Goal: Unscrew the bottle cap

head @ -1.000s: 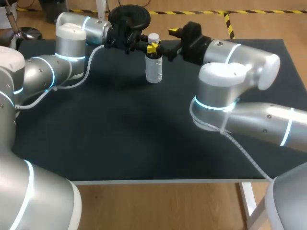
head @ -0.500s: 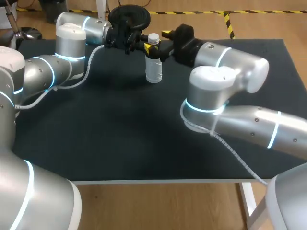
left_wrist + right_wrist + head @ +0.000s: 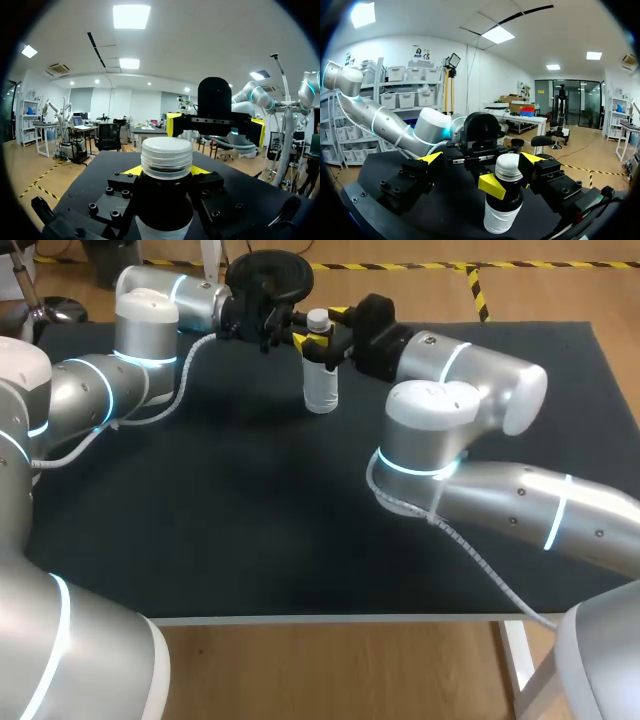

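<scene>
Black table (image 3: 250, 500) with two arms meeting near its far edge.

Left: the left arm (image 3: 140, 340) comes in from the left side and runs along the far-left part of the table, its wrist pointing right. The left gripper (image 3: 166, 172) is clamped on the bottle (image 3: 321, 385). In the left wrist view its two yellow-tipped fingers press on the neck from either side, just below the cap (image 3: 166, 156), which stands clear above them.

Centre: the bottle stands upright on the table near the far edge, roughly midway across. Its body is pale. Its cap is white and ribbed and sits on the neck.

Right of the bottle: the right gripper (image 3: 481, 159) faces the left one across the cap, its wrist pointing left. Its fingers stand wide apart, one on the far side of the cap and one on the near side, with the cap in the gap between them at tip height. In the right wrist view the cap lies close beside one finger and well apart from the other, so this claw is not closed on it. Whether the closer finger touches the cap cannot be told.

Right: the right arm (image 3: 470, 370) comes in from the right side, its elbow raised over the middle-right of the table and its forearm reaching toward the far edge.
</scene>
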Robot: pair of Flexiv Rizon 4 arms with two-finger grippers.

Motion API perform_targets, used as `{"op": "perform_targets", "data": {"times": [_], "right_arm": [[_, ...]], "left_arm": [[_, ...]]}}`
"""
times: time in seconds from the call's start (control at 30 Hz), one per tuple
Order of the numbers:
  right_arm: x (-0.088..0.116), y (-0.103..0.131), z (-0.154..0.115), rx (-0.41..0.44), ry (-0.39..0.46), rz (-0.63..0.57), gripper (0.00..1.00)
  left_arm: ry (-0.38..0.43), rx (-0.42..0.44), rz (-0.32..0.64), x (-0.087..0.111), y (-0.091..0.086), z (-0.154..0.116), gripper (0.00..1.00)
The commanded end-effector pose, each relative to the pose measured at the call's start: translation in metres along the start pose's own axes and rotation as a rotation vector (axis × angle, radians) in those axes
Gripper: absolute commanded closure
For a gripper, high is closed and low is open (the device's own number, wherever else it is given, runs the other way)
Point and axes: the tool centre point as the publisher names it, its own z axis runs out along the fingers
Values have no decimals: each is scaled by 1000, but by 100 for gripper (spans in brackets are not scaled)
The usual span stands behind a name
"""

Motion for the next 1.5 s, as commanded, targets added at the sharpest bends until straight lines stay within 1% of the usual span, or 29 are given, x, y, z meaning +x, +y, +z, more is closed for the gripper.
{"op": "perform_targets", "data": {"times": [0.03,0.53,0.87,1.1,1.5], "right_arm": [[-2,-3,9,-10,-5,4,0],[-4,-4,12,-30,-1,19,0],[-21,-4,7,-30,-43,4,0],[-30,-3,10,-27,-55,0,0],[-32,-5,20,-28,-50,8,0]], "left_arm": [[230,4,-1,-6,3,0,100],[230,4,-1,-6,3,0,100],[230,4,-1,-6,3,0,100],[230,4,-1,-6,3,0,100],[230,4,-1,-6,3,0,100]]}}
